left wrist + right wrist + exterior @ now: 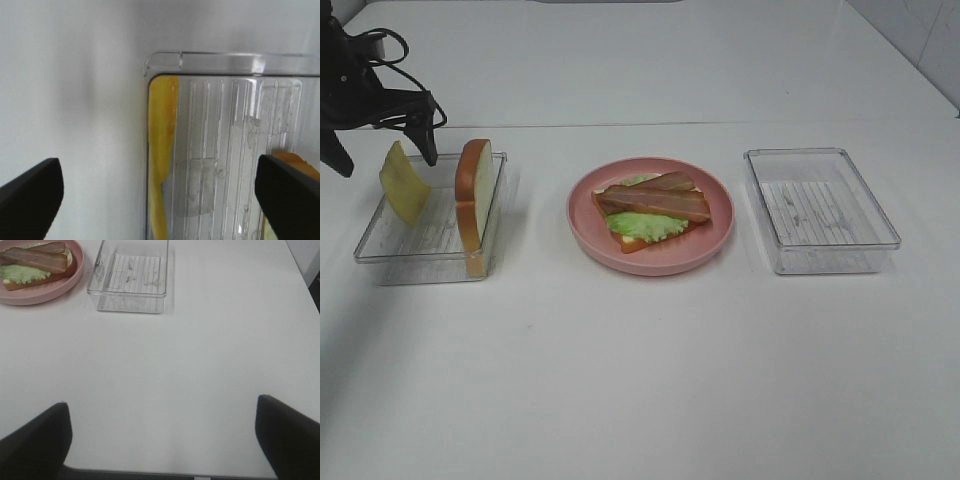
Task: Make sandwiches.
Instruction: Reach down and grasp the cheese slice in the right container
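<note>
Here the left pincer (382, 152) hangs over the far end of the left tray (410, 250) with its jaws spread wide and nothing between them. In the left wrist view the left pincer (160, 210) has one finger (30, 200) above the bare surface outside the tray wall and the other (290, 200) above the tray's ribbed floor. The yellow cheese slice (404, 185) stands tilted on edge against the tray's left wall, under the gap of the jaws, and a bread slice (475, 195) with orange-brown crust stands upright on edge along the tray's right wall, apart from the cheese. The part-built sandwich lies on the pink plate (670, 262) in the middle of the white surface (640, 380): a lower bread slice (635, 243) lies flat, a green lettuce leaf (640, 225) on it and brown bacon strips (655, 198) on top. The right tray (825, 210) sits just beside the plate on its right. The right pincer (162, 445), which only its own wrist view shows, is also spread apart and holds nothing, above bare surface well away from the right tray and the plate.
</note>
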Tool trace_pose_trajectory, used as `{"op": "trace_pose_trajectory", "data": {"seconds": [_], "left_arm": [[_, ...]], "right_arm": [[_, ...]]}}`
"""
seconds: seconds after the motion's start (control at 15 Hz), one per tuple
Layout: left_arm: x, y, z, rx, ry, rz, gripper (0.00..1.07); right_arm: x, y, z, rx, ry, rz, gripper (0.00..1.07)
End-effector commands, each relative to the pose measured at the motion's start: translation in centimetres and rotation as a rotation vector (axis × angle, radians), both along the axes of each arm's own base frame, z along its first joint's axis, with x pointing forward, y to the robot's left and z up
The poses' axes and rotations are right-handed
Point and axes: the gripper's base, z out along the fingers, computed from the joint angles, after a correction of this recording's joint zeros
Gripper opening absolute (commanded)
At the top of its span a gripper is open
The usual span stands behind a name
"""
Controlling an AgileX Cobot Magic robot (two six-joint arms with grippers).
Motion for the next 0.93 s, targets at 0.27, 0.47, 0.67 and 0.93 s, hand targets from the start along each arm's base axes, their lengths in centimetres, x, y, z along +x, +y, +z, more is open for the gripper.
{"op": "trace_pose_trajectory", "data": {"seconds": [0.27,0.47,0.67,0.93], "left_arm": [[0.0,-0.1,-0.2,-0.009,0.008,0.012,0.72],[0.2,-0.1,-0.1,-0.009,-0.005,0.014,0.41],[0.2,-0.1,-0.3,-0.012,0.001,0.026,0.20],[0.0,-0.2,-1.2,-0.014,0.043,0.029,0.00]], "right_arm": [[-0.3,-0.1,-0.1,-0.007,-0.039,0.001,0.97],[-0.3,-0.1,-0.1,-0.007,-0.039,0.001,0.97],[-0.3,-0.1,-0.1,-0.007,-0.039,0.001,0.97],[-0.3,-0.1,-0.1,-0.007,-0.039,0.001,0.97]]}}
